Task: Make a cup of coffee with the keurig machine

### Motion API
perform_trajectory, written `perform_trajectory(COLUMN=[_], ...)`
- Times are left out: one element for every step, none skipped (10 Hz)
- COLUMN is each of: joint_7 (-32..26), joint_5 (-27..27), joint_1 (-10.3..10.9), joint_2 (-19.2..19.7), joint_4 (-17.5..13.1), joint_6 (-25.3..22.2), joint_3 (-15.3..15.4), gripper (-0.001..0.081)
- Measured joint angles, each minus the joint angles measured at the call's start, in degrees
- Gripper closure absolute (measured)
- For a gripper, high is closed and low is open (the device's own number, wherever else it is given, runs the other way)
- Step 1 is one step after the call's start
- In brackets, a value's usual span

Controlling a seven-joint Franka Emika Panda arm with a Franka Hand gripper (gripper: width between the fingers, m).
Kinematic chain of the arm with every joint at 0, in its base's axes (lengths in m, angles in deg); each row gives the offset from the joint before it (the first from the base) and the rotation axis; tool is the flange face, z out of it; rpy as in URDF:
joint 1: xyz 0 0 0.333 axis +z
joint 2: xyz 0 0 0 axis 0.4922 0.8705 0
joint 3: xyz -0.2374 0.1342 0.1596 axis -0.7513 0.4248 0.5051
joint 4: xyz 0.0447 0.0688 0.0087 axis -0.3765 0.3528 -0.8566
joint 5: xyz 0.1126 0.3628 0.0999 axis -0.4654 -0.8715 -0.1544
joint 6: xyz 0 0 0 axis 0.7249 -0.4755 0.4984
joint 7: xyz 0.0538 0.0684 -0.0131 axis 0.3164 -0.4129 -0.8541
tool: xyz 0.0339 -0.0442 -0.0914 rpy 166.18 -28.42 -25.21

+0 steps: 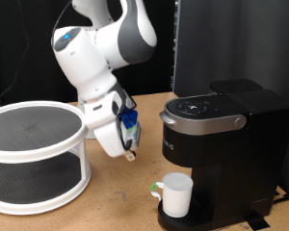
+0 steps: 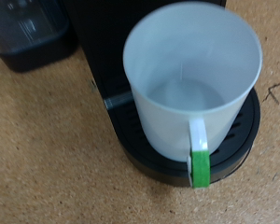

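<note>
The cup (image 1: 175, 195), a small white mug, stands upright on the round drip tray at the base of the keurig machine (image 1: 226, 130), under its brew head. The machine's silver-trimmed lid is down. The wrist view looks down into the empty cup (image 2: 182, 79); its handle (image 2: 200, 159) carries a green strip. The cup rests on the black drip tray (image 2: 149, 166). My gripper (image 1: 131, 149) hangs above the table to the exterior view's left of the machine, apart from the cup, with nothing seen in it. Its fingers do not show in the wrist view.
A white two-tier round rack (image 1: 34, 154) stands at the exterior view's left. The brown table (image 1: 120, 197) lies between the rack and the machine. A dark panel stands behind the machine. A dark boxy object (image 2: 28, 37) shows in a corner of the wrist view.
</note>
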Motion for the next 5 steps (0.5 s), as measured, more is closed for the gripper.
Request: perform_trajectory(joint_7=[0.01, 0.21, 0.77, 1.80, 3.36], joint_5=[-0.68, -1.61, -2.50, -3.09, -3.18], joint_1=[-0.13, -0.14, -0.14, -0.14, -0.14], joint_2=[-1.97, -3.99, -5.85, -7.49, -8.97], joint_4=[-0.07, -0.26, -0.61, -1.15, -1.91], joint_6=[-1.86, -3.42, -4.75, -5.89, -6.96], joint_3=[-0.54, -0.84, -0.94, -0.95, -0.95], gripper=[0.0000, 0.0000, 0.0000, 0.0000, 0.0000])
